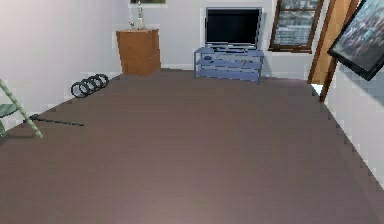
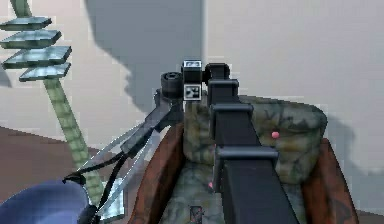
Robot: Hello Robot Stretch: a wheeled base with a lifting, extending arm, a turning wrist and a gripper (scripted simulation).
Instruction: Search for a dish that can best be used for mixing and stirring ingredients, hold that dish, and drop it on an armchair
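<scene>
Step in hand, as I judge it: the drop on the armchair (image 2: 290,135). Arm (image 2: 240,150) runs over the armchair's seat toward its back. The gripper (image 2: 85,192) reaches off past the armchair's armrest on the arm side view's left, fingers slanting down and away from the chair. Blue dish (image 2: 35,205), rounded, sits right at the fingertips, outside that same armrest and not over the seat. Its lower part is cut by the picture edge, so I cannot tell whether the gripper holds it, and the pincer's own state cannot be told either. To do it well: don't release here, since a dish let go here would likely land beside the armchair, not on it. First bring the fingertips in over the camo seat cushion by turning the wrist or shifting the base, keeping the dish clear of the brown armrest on the way. Let go low and near the middle of the seat, away from the front edge, because a round dish may roll or bounce off. A pink dot (image 2: 275,134) lies on the armchair's back cushion and is no obstacle. Writing: none readable. The marker squares (image 2: 190,92) on the robot's arm carry black marks only, no letters. TV (image 1: 233,25) is dark and the wall picture (image 1: 362,40) shows no legible print.
</scene>
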